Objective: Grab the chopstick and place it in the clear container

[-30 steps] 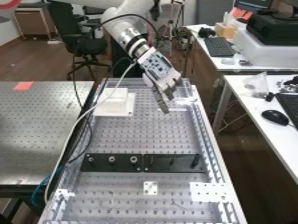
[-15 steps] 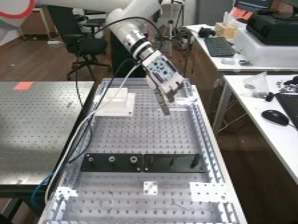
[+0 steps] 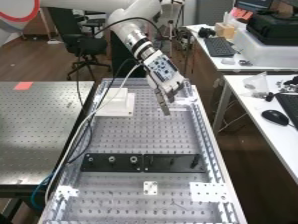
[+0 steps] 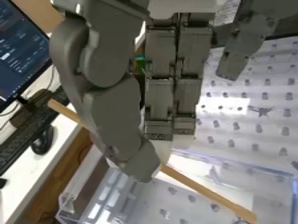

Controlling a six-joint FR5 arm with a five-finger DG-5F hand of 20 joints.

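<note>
- Far left on my high view I've got a metal table full of holes (image 3: 40, 135), with an orange note (image 3: 23, 86) on it.
- Next, a white block (image 3: 118, 104) sits on the holed bench (image 3: 123, 136).
- Nearer the camera, a black strip (image 3: 143, 163) lies across that same bench.
- Then my robot hand (image 3: 165, 75), tilted fingers-down over the bench, pinching the wooden chopstick (image 4: 206, 192) between thumb and fingers. On the wrist cam, the stick slants across the clear container (image 4: 65, 201).
- Far right, a desk with a black mouse (image 3: 275, 117).

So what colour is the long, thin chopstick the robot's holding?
The chopstick is light, woody brown, clearest in the wrist view.
</note>
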